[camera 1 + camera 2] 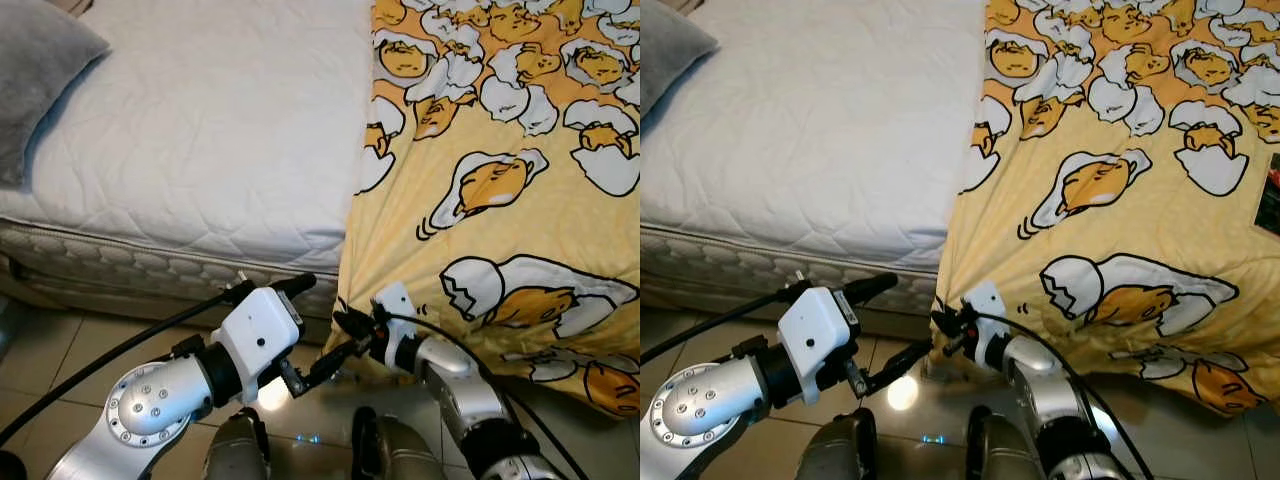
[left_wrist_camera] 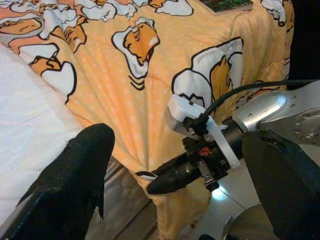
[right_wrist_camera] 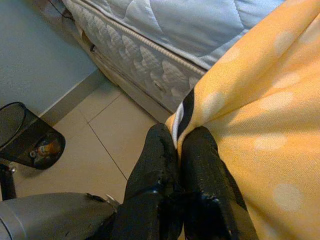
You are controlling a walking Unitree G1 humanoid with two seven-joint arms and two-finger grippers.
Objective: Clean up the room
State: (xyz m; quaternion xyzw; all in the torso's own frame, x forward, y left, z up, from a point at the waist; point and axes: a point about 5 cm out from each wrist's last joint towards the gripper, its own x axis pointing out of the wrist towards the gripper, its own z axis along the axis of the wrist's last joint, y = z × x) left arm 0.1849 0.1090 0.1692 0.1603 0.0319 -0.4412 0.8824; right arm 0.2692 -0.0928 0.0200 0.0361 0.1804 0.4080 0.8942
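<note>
A yellow blanket point(image 1: 500, 200) printed with egg characters covers the right part of the bed and hangs over its front edge. My right gripper point(image 3: 177, 139) is shut on the blanket's lower corner, low beside the mattress point(image 1: 200, 120); the fold of cloth is pinched between its fingertips. My left gripper point(image 1: 332, 315) is open just left of that corner. Its two fingers point(image 2: 80, 175) are spread wide on either side of the right gripper point(image 2: 156, 185) and touch nothing.
The bare white mattress fills the left, with a grey pillow point(image 1: 40, 70) at its far left. A book point(image 2: 225, 5) lies on the blanket further back. A black mesh wastebasket point(image 3: 25, 135) stands on the tiled floor point(image 1: 60, 350) by the bed.
</note>
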